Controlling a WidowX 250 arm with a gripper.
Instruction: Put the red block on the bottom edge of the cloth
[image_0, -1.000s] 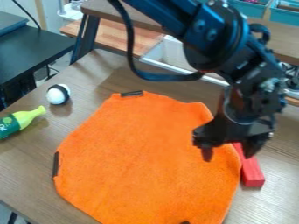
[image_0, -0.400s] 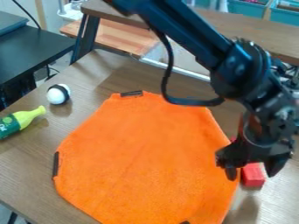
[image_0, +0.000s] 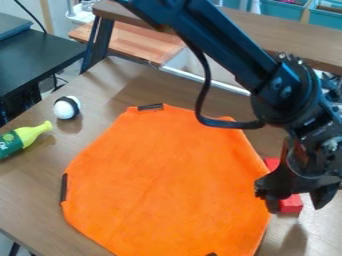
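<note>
Orange cloth (image_0: 167, 180) lies on the tabletop (image_0: 100, 110), and the red block (image_0: 290, 204) sits just beside its right edge, with the middle of the block tucked behind the jaws. I can't tell if block and cloth touch. The jaws are spread apart, not holding anything, with one finger (image_0: 272, 204) on the cloth side of the block and the other on the far side.

The job right now looks like getting a good hold. The block is long and thin, so it is best to pinch it across its thin way, near the middle, so it won't tip. Line the jaws up with its long sides first, then go straight down. The finger by the cloth needs care: if it comes down too far over, it could pinch the cloth and drag it along. Go low enough to hug the sides, but don't push hard on the wood. Then squeeze snugly and lift up a little before going sideways, or the block may bump the cloth and bunch it up. After that, it should go toward the near end of the cloth and be set down softly and flat.
</note>
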